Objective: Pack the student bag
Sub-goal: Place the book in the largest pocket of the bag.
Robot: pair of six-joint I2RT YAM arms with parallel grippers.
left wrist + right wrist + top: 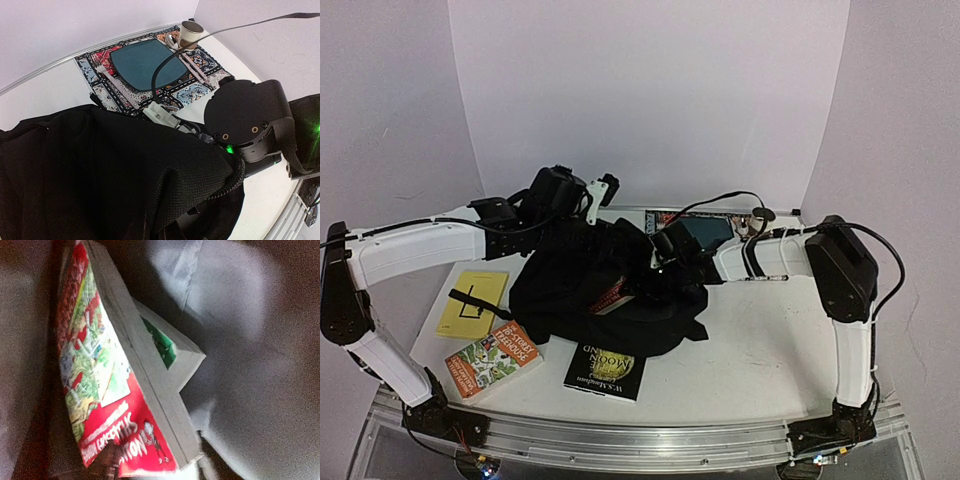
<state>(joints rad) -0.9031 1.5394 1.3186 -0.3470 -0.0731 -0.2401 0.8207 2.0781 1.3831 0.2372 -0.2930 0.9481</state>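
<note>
The student bag [570, 300], a large black backpack, lies mid-table with its mouth held up at the back. My left gripper [578, 212] is over its back edge. In the left wrist view the bag's fabric [100, 170] drapes over my jaws and hides them; the fabric hangs lifted, as if pinched. My right gripper [658, 272] reaches into the bag's mouth, shut on a red book [613, 297]. In the right wrist view the red book [107, 390] stands between my fingers [107, 460] inside the bag, with a second, green-edged book [165, 347] behind it.
A yellow book [473, 302] lies to the left of the bag; an orange illustrated book [493, 360] and a black book [606, 370] lie in front of the bag. A patterned placemat [102, 95] with a teal plate [147, 65], fork [112, 80] and cup [190, 33] sits at the back right.
</note>
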